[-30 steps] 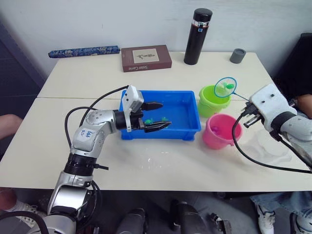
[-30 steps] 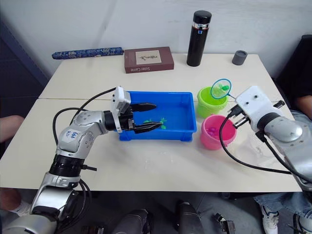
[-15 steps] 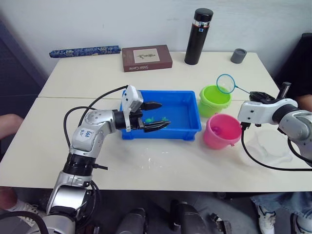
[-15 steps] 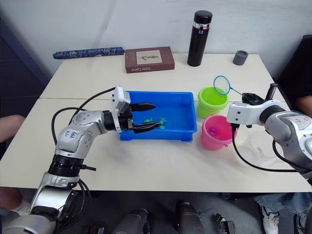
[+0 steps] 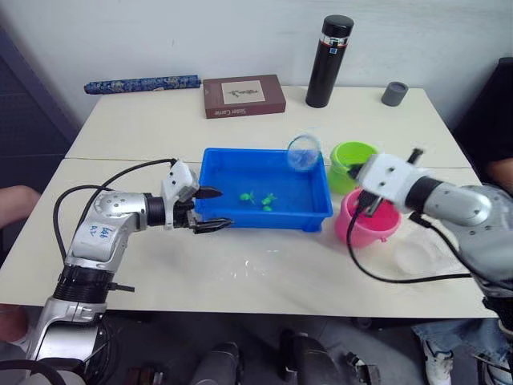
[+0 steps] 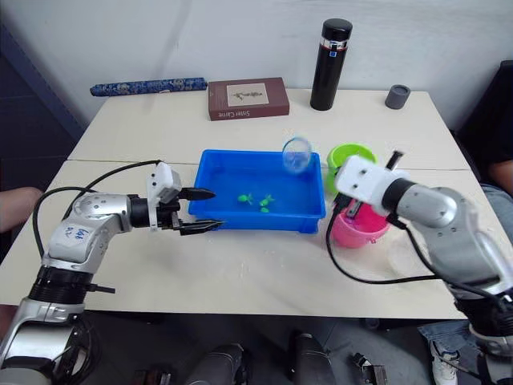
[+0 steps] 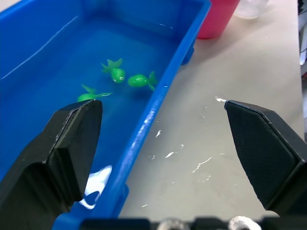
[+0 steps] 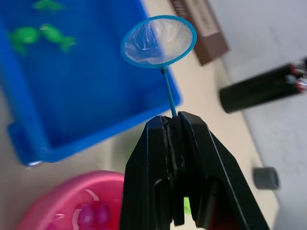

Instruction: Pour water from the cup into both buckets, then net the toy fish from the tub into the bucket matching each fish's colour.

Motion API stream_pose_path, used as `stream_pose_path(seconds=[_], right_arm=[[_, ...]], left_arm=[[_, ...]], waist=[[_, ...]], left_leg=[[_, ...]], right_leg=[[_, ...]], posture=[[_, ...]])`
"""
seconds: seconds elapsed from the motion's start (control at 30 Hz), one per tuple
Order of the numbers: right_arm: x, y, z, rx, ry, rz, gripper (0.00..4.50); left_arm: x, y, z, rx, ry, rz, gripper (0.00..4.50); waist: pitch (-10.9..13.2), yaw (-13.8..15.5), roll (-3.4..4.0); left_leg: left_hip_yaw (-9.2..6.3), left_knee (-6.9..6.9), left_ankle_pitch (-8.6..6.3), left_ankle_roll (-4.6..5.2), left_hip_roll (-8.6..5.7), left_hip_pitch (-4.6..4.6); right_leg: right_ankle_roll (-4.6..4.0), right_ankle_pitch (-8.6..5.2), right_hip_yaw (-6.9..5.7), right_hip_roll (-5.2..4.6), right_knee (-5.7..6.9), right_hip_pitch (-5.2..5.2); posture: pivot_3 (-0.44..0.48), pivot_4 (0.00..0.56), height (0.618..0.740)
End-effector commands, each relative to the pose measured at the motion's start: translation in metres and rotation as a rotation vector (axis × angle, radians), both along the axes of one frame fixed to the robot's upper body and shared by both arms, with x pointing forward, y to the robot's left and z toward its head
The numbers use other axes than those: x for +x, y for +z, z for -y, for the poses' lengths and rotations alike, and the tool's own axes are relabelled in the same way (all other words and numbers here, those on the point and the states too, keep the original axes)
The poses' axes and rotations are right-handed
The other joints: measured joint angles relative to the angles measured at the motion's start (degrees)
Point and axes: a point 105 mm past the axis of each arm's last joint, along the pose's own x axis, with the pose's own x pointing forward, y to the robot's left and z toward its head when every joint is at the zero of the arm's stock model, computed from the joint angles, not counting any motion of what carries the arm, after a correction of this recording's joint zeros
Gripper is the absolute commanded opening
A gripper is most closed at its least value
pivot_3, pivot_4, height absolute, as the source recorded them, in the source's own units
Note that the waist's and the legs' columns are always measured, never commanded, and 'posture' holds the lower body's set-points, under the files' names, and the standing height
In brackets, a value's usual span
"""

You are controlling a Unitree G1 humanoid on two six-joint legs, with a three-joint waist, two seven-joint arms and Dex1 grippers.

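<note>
Bench (image 5: pixel 264 277): two pale tops butted together, w/ water drops in front of the tub.

Tub (image 5: pixel 264 220): blue, mid-bench, holds water + three green fish (image 7: pixel 140 80) close together near the middle.

Right arm reaches in from the right; right hand (image 8: pixel 173 125) w/ fingers pressed together, pinching the net handle. Net (image 5: pixel 304 153) hangs above the tub's far right corner, hoop tilted; nothing in the mesh as seen from the wrist.

Left hand (image 5: pixel 212 210) at the tub's near left corner, fingers spread wide: far finger over the tub wall, near finger over the bench just outside. Holds nothing.

Flask (image 5: pixel 325 61): tall, black, upright at the back of the bench; small blue label near the top, too small to read.

Book (image 5: pixel 244 95): dark red, flat at the back, left of the flask; pale panel on the cover, a line of writing under it that I can't read for sure.

Long blue patterned roll (image 5: pixel 141 83) lying at the far left back.

Pink bucket (image 5: pixel 365 230): just right of the tub's near right corner; pink fish in it, seen from the right wrist. Partly behind the right arm.

Green bucket (image 5: pixel 351 160): behind the pink one, beside the tub's far right corner.

Cup (image 5: pixel 421 255): clear, on the bench right of the pink bucket, under the right arm.

Grey cap (image 5: pixel 393 93): far right back, right of the flask.
</note>
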Motion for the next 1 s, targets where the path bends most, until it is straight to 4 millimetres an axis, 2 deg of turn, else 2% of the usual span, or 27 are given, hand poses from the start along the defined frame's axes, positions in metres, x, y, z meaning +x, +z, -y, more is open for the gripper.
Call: stream_pose_path(seconds=[0.03,0.2,0.37,0.53,0.7,0.77,0.9,1.0], right_arm=[[0.005,-0.005,-0.010,-0.069,0.051,0.015,0.00],[0.014,-0.020,-0.015,-0.134,0.068,0.005,0.00],[0.017,-0.020,-0.021,-0.107,0.089,0.006,0.00],[0.019,-0.030,-0.017,-0.140,0.076,-0.011,0.00],[0.021,-0.038,-0.026,-0.120,0.094,-0.040,0.00],[0.022,-0.032,-0.024,-0.116,0.085,-0.025,0.00],[0.018,-0.003,-0.021,0.004,0.069,0.015,0.00],[0.012,0.003,-0.026,0.039,0.086,0.016,0.00]], left_arm=[[-0.002,0.013,-0.005,-0.005,0.026,0.042,4.40],[-0.005,0.012,-0.009,0.006,0.044,0.032,4.40],[-0.010,0.012,-0.014,0.019,0.059,0.024,4.40],[-0.015,0.012,-0.016,0.025,0.064,0.018,4.40],[-0.014,0.015,-0.013,0.019,0.068,0.025,4.40],[-0.014,0.015,-0.014,0.021,0.072,0.027,4.40],[-0.016,0.013,-0.018,0.022,0.087,0.023,4.40],[-0.016,0.012,-0.018,0.020,0.089,0.022,4.40]], waist=[[0.0,-0.2,0.00],[0.0,-0.3,0.00],[0.0,-0.4,0.00],[0.0,-0.2,0.00],[0.0,-0.3,0.00],[0.0,-0.3,0.00],[0.0,-0.3,0.00],[0.0,-0.3,0.00]], left_leg=[[0.01,0.00,0.00,0.01,-0.01,0.00],[0.02,-0.01,0.00,0.00,0.02,0.01],[0.03,0.00,0.00,0.00,0.03,0.01],[0.02,0.00,0.00,0.00,0.01,0.01],[0.03,0.01,0.00,0.00,0.01,0.02],[0.03,0.01,0.00,0.00,0.01,0.01],[0.03,0.01,0.00,0.00,0.01,0.01],[0.02,0.01,0.00,0.00,0.03,0.01]], right_leg=[[0.00,0.00,0.00,0.00,0.00,0.00],[0.00,0.00,-0.01,0.04,0.09,-0.05],[-0.01,-0.01,-0.01,0.05,0.11,-0.06],[-0.01,0.00,0.00,0.03,0.11,-0.05],[-0.01,0.00,0.00,0.04,0.12,-0.05],[-0.01,-0.01,0.00,0.04,0.13,-0.06],[-0.01,-0.01,0.00,0.04,0.13,-0.06],[-0.01,-0.01,-0.01,0.05,0.13,-0.06]], posture=[[0.000,0.150,0.740],[0.000,0.150,0.740],[0.000,0.150,0.740],[0.000,0.150,0.740],[0.000,0.150,0.740],[0.000,0.150,0.740],[0.000,0.150,0.740],[0.000,0.150,0.740]])
